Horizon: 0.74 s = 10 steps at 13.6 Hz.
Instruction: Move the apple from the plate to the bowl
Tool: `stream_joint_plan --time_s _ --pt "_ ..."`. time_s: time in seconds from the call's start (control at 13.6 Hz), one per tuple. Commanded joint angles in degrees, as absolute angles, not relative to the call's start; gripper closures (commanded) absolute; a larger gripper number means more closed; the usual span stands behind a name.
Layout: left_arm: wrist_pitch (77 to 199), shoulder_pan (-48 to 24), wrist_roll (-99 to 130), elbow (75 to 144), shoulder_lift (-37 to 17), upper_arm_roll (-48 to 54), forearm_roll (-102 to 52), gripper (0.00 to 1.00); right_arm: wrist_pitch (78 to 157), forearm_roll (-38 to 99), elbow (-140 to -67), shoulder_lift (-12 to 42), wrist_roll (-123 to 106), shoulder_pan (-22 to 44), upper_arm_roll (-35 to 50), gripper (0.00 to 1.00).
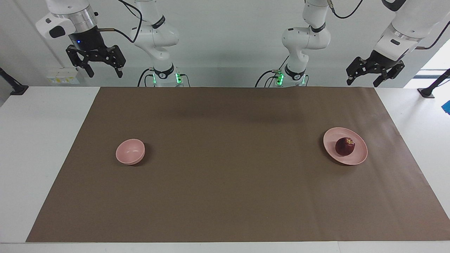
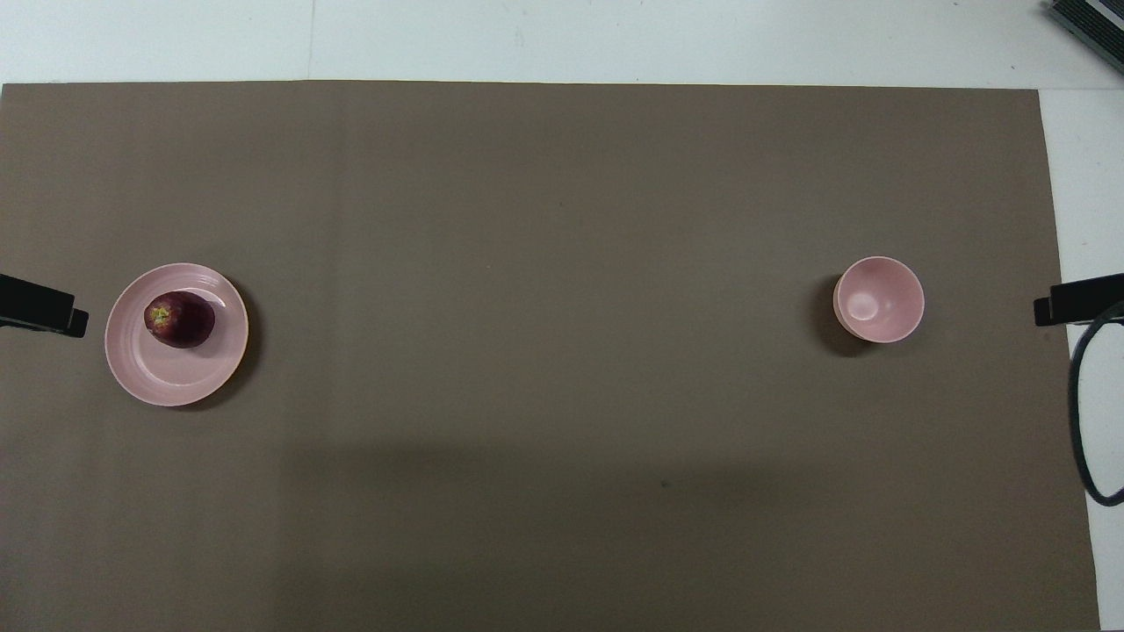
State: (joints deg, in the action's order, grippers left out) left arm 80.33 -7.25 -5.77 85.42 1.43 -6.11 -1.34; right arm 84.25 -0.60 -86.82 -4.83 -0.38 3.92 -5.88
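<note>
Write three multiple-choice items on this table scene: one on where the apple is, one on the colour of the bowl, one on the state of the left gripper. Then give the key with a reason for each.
1. Where is the apple?
A. in the bowl
B. on the plate
C. on the bare brown mat

2. What colour is the bowl?
A. pale pink
B. green
C. white

3. What is the left gripper doing?
A. gripping the apple
B. pressing into the bowl
C. raised, open, holding nothing

Key: 1 B, the apple rests on the plate at the left arm's end. 2 A, the bowl matches the plate's pink. 3 C, it hangs in the air over the table's edge, fingers apart.
</note>
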Motion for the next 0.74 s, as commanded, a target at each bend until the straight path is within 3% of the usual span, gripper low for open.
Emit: stream_joint_plan --time_s 0.0,0.66 --pt "78.9 -8.1 -6.3 85.8 2.4 -6.5 -0.4 0.00 84.6 -1.0 -87.4 -5.2 -0.5 3.5 -5.5 0.00" --pt "79.8 -7.9 -5.8 85.8 2.4 -6.5 -0.5 0.00 84.6 -1.1 -87.4 -5.2 -0.5 3.5 -5.5 0.00"
